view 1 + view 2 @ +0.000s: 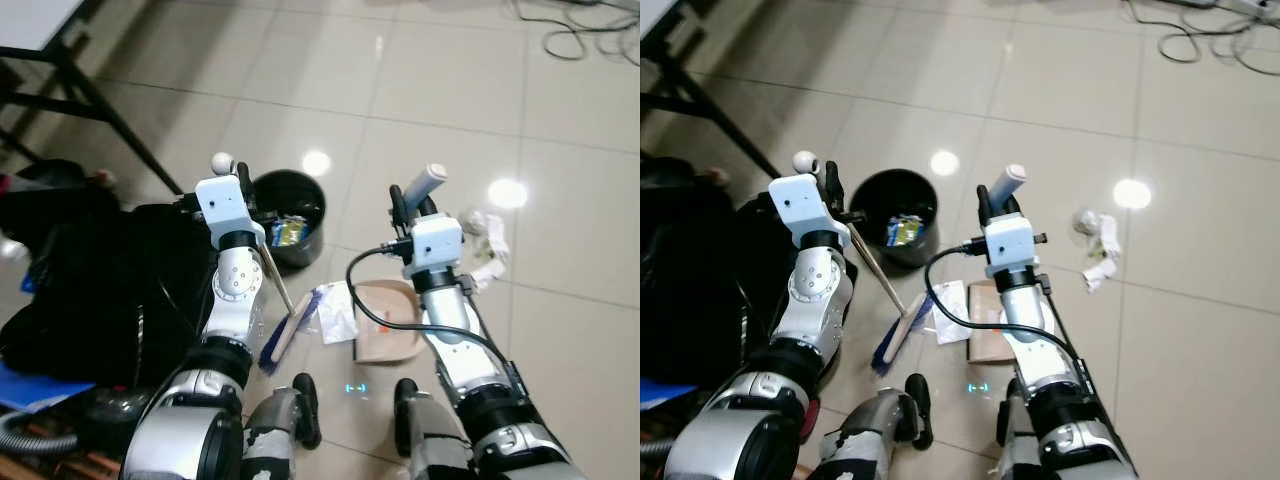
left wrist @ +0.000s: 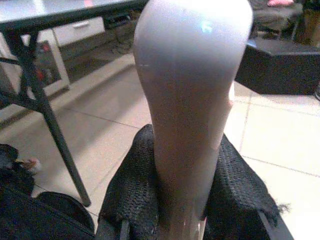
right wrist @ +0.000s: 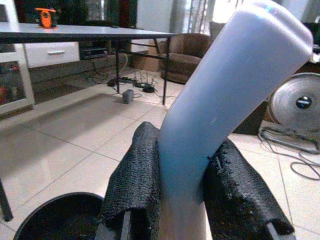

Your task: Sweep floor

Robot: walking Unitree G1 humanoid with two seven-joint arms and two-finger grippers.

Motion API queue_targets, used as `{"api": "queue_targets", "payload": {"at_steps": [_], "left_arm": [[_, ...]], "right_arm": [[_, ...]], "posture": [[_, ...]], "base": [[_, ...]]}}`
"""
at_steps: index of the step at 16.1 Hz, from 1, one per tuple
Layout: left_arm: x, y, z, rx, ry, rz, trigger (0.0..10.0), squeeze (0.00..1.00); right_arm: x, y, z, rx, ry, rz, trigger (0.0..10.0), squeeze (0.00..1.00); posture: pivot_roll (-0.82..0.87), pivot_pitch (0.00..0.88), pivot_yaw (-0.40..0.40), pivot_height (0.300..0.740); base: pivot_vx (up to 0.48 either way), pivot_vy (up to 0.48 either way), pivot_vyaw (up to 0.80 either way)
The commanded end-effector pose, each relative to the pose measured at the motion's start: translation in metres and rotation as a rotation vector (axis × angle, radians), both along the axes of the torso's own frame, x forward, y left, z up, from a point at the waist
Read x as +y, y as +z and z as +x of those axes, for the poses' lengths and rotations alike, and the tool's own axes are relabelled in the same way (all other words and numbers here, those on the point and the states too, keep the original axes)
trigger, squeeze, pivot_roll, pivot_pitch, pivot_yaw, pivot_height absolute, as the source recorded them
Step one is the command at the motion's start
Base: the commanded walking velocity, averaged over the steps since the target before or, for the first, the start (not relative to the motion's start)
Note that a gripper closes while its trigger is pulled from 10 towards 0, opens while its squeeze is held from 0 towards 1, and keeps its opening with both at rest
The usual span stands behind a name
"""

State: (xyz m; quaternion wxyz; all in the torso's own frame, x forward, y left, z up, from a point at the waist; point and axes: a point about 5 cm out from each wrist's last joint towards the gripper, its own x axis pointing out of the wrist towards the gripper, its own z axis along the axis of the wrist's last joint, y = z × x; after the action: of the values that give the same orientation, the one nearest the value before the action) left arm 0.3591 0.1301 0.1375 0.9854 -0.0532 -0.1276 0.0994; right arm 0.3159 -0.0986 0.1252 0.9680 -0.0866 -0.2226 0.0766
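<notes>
Glossy beige tile floor [image 1: 430,90], ceiling-light glare on it, cables at the far edge. Black-framed counter [image 1: 60,60] far left, dark pile of bags [image 1: 80,290] beside the left arm.

Black bin [image 1: 290,215] stands just ahead of the left arm, some rubbish already inside. Brown dustpan [image 1: 388,325] lies flat on the floor under the right arm, white wrapper [image 1: 335,312] at its left edge. Broom [image 1: 285,335] head sits just left of that wrapper, stick slanting up and back to the left tool.

Left tool [image 1: 222,172] is clamped on the broom's rounded handle top; right tool [image 1: 418,195] is clamped on the grey-blue dustpan handle [image 3: 225,100].

Key relation: crumpled white paper [image 1: 1098,245] lies on the floor right of the dustpan, on the opposite side from the broom, clear of both. Dustpan and right arm are nearer. My read: the broom must cross over past the pan, or the pan must turn toward the paper.
</notes>
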Motion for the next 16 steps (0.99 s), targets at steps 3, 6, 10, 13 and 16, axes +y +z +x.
{"api": "queue_targets", "payload": {"at_steps": [3, 6, 10, 13, 16], "left_arm": [[-0.001, -0.015, -0.003, 0.071, 0.056, -0.109, 10.0, 0.0], [-0.021, -0.004, -0.002, 0.018, -0.017, -0.193, 10.0, 0.0], [-0.055, 0.014, -0.012, -0.071, -0.226, -0.228, 10.0, 0.0], [-0.062, 0.035, -0.015, -0.144, -0.349, -0.207, 10.0, 0.0], [-0.046, 0.065, -0.014, -0.244, -0.398, -0.132, 10.0, 0.0]], "right_arm": [[0.008, -0.01, 0.002, 0.076, 0.012, 0.012, 10.0, 0.0], [0.006, -0.012, 0.005, 0.1, 0.006, 0.01, 10.0, 0.0], [-0.001, -0.015, 0.007, 0.124, -0.011, 0.004, 10.0, 0.0], [-0.005, -0.017, 0.008, 0.137, -0.02, -0.004, 10.0, 0.0], [-0.009, -0.019, 0.008, 0.141, -0.023, -0.013, 10.0, 0.0]], "posture": [[0.04, 0.382, 0.072, 0.74], [0.06, 0.374, 0.06, 0.74], [0.07, 0.352, 0.06, 0.74], [0.07, 0.35, 0.061, 0.74], [0.07, 0.34, 0.064, 0.74]], "base": [[0.0, 0.0, 0.0], [0.0, 0.0, 0.0], [0.0, 0.0, 0.0], [0.0, 0.0, 0.0], [0.0, 0.0, 0.0]]}}
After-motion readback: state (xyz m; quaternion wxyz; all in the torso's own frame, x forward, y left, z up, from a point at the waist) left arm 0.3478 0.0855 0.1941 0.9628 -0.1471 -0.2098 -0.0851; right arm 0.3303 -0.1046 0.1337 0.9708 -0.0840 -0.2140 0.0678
